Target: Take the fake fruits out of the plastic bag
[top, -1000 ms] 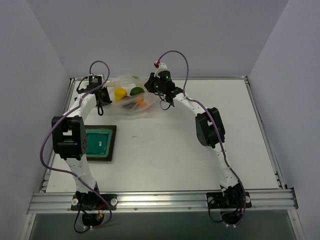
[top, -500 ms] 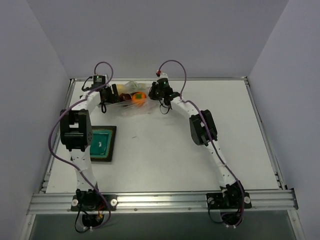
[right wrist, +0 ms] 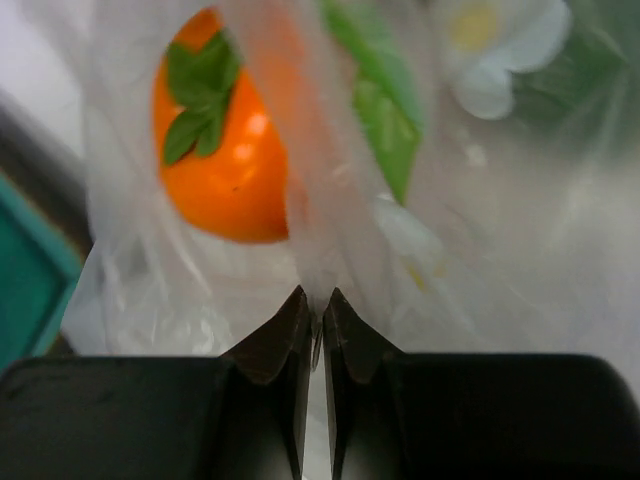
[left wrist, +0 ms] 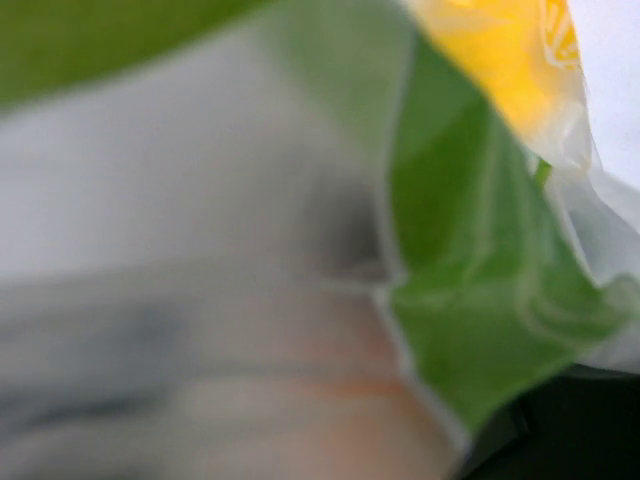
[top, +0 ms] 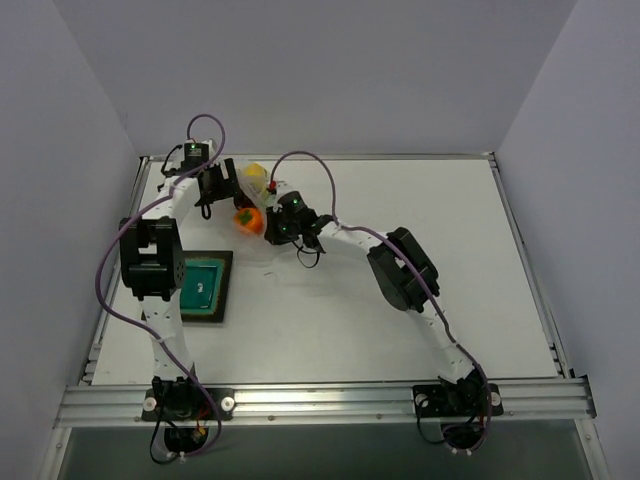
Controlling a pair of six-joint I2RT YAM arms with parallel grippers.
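— Whereabouts of the thin translucent whitish plastic bag [right wrist: 480, 230]?
— Far left of the white surface [top: 420, 200], a fold of its film clenched in the right jaws.
— Left jaws?
— Cannot tell; lens smothered by blurred film.
— Contents?
— Glossy orange fruit with a green leaf [right wrist: 225, 150] just behind the pinched fold; yellow fruit [top: 255, 176] farther back.
— Nearby?
— Green square tray with a dark rim [top: 203, 285], close beside the bag.

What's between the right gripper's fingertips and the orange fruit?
Only film of the plastic bag: the right wrist view shows a fold running from the shut right gripper up past the orange fruit.
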